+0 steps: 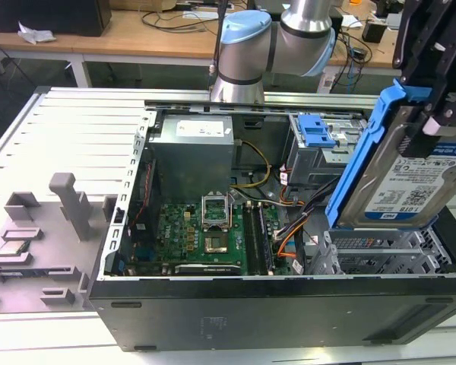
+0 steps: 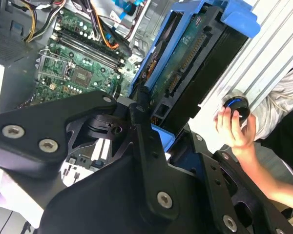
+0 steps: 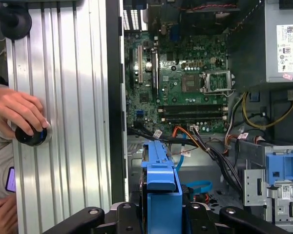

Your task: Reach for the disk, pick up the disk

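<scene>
we judge the reach to be over and the pick-up well in hand: the gripper [image 1: 441, 114] has its fingers clamped on the disk [image 1: 399, 175], which hangs tilted on edge above the open computer case [image 1: 273, 304], clear of the drive bay beneath it. in the second wrist view the disk [image 2: 185, 68] stands up out of the gripper [image 2: 151, 122], its connector edge and blue frame facing us, one black finger [image 2: 141, 105] pressed against its side. in the first wrist view the blue frame [image 3: 158, 195] sits right at the gripper.

what the lift calls for now, as we read it, is a steady hold and a straight path away from the case, since the disk is gripped near its upper end and could swing.

inside the case, below the disk, a bundle of orange and black cables [image 1: 296, 224] runs close by and could snag. the motherboard [image 1: 201, 236] lies further in, the power supply [image 1: 194, 152] beyond it. beside the case, a person's hand [image 3: 19, 114] rests on a round knob [image 3: 31, 136] on the ribbed surface [image 3: 73, 97].
</scene>
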`<action>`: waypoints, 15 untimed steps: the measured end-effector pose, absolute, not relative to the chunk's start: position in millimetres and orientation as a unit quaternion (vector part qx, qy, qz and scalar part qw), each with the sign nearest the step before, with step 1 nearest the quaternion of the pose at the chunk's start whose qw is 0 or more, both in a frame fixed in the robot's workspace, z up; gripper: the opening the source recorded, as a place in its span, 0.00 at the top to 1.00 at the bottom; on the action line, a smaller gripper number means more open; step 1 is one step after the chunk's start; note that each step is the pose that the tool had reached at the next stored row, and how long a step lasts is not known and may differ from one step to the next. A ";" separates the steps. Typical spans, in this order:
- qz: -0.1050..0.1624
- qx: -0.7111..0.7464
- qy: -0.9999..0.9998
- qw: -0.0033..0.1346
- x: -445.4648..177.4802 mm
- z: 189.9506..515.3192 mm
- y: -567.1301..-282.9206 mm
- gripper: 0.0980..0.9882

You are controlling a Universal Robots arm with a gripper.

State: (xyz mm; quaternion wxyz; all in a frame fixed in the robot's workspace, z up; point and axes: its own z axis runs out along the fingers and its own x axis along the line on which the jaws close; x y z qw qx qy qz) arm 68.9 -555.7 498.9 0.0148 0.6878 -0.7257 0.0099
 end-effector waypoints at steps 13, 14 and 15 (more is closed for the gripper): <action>0.006 0.688 -0.726 0.019 88.0 471.9 -555.3 0.70; 0.005 0.688 -0.726 0.020 90.1 468.7 -554.9 0.70; 0.004 0.688 -0.726 0.021 91.9 465.2 -554.4 0.70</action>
